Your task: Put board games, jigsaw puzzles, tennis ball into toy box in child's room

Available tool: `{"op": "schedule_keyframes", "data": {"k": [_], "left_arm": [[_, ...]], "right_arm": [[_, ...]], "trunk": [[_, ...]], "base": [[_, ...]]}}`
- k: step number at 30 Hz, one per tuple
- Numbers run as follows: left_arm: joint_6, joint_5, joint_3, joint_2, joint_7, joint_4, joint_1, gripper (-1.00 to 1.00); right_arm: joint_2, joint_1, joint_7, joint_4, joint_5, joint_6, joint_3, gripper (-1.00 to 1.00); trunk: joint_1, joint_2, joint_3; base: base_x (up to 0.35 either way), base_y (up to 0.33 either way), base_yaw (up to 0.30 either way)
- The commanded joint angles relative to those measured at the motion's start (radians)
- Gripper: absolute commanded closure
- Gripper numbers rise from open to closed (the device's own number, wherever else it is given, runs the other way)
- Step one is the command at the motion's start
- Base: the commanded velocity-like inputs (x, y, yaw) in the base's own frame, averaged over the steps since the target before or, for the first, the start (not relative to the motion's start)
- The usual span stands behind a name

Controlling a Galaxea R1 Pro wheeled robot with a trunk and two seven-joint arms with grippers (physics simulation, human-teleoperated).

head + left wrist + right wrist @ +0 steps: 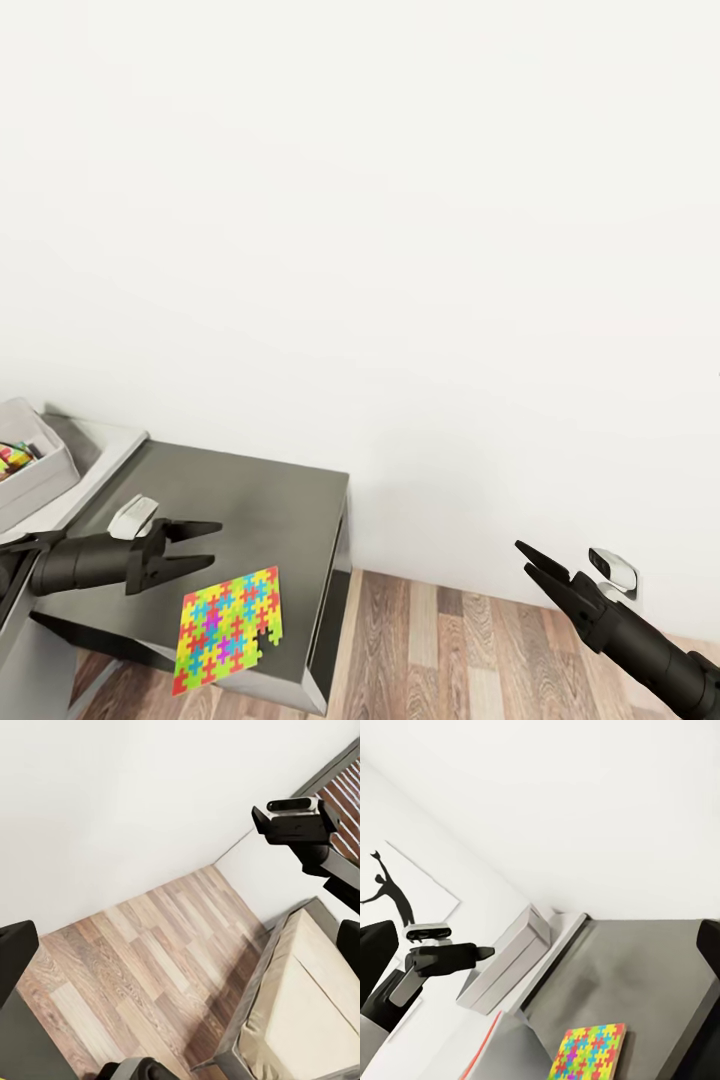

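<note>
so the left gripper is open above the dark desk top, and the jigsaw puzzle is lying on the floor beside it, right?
Not quite. The left gripper is open above the dark grey desk top, but the jigsaw puzzle lies on that top near its front edge, not on the floor. The head view shows it, and the right wrist view shows the puzzle on the same surface.

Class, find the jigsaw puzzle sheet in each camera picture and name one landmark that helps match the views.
Head view: the jigsaw puzzle lies at lower left, on the dark grey table near its front corner.
Left wrist view: not in this picture; it looks over the wooden floor.
Right wrist view: the puzzle sits at the bottom, right of centre.
Shared landmark: the light grey toy box, seen also at.
</note>
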Motion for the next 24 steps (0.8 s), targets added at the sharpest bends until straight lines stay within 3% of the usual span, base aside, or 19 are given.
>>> {"op": "schedule_keyframes", "data": {"k": [1, 18, 24], "left_arm": [[0.011, 0.000, 0.000, 0.000, -0.004, -0.001, -0.001, -1.00], [0.011, 0.000, 0.001, 0.002, -0.004, -0.002, 0.000, -1.00], [0.011, 0.000, 0.001, 0.002, -0.004, -0.002, 0.001, -1.00]], "right_arm": [[0.000, 0.000, 0.000, -0.001, -0.006, 0.009, 0.000, -1.00], [-0.001, 0.000, -0.003, -0.001, -0.006, 0.010, 0.000, -1.00], [0.001, 0.000, -0.003, -0.001, -0.006, 0.010, 0.001, -1.00]], "trunk": [[0.001, -0.002, 0.000], [0.001, -0.002, 0.025], [0.001, -0.002, 0.031]], "base": [[0.000, -0.019, 0.000], [-0.028, -0.003, 0.029], [-0.013, 0.000, 0.142]]}}
